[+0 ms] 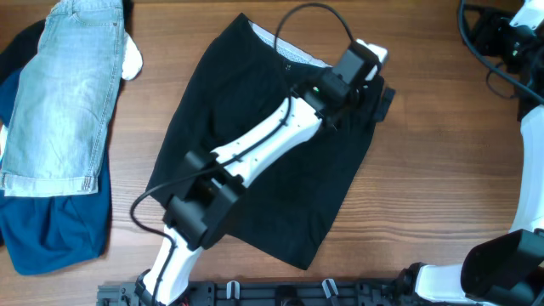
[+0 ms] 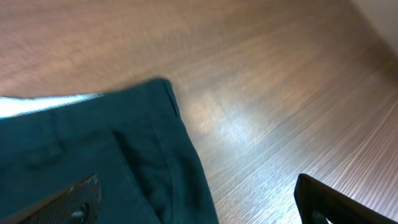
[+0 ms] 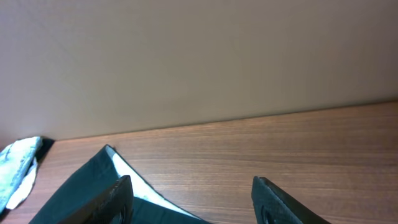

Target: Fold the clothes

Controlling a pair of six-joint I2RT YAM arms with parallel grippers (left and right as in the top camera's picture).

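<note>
The black shorts [image 1: 212, 102] lie spread flat in the middle of the table, with the waistband at the far side and its pale lining [image 1: 289, 51] showing. My left gripper [image 1: 376, 89] is over the waistband's right corner. In the left wrist view it [image 2: 196, 202] is wide open, with the edge of the shorts [image 2: 124, 155] between its fingers and nothing gripped. My right gripper [image 3: 193, 193] is open and empty over bare table. The shorts' corner [image 3: 74, 186] with pale lining [image 3: 134, 183] lies by its left finger. The right arm's head [image 1: 493, 36] is at the far right.
Faded denim shorts [image 1: 68, 85] lie on a bright blue garment [image 1: 51, 229] at the table's left edge. A white cloth [image 1: 132, 58] lies beside them and also shows in the right wrist view [image 3: 18, 165]. Black cables [image 1: 501, 72] hang at the far right.
</note>
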